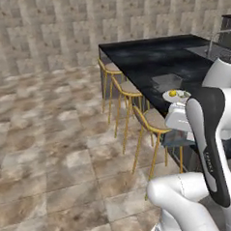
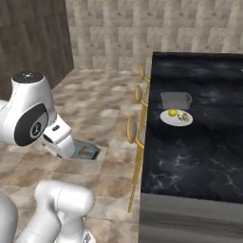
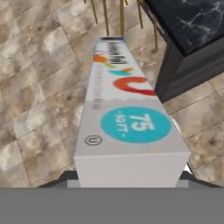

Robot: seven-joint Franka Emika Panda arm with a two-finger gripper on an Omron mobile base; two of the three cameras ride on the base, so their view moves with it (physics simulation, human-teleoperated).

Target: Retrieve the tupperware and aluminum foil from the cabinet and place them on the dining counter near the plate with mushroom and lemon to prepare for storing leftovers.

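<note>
The aluminum foil [image 3: 127, 118], a long white and pale blue carton with red and blue print, sticks out from my gripper [image 2: 72, 148], which is shut on its near end. I hold it in the air over the tiled floor, left of the dining counter [image 2: 190, 161]. That carton [image 2: 88, 152] also pokes out below my white hand. On the black counter stands the grey tupperware [image 2: 176, 100], just behind the white plate [image 2: 176, 123]. The plate carries the yellow lemon [image 2: 172, 113] and the brownish mushroom [image 2: 184, 116]. The cabinet is out of view.
Gold-legged stools [image 1: 128, 90] line the counter's near side, between my hand and the top. A dark wood-grain wall face [image 2: 33, 33] stands at the far left. A faucet [image 1: 213, 42] rises at the counter's right side. Open tiled floor [image 1: 51, 140] lies to the left.
</note>
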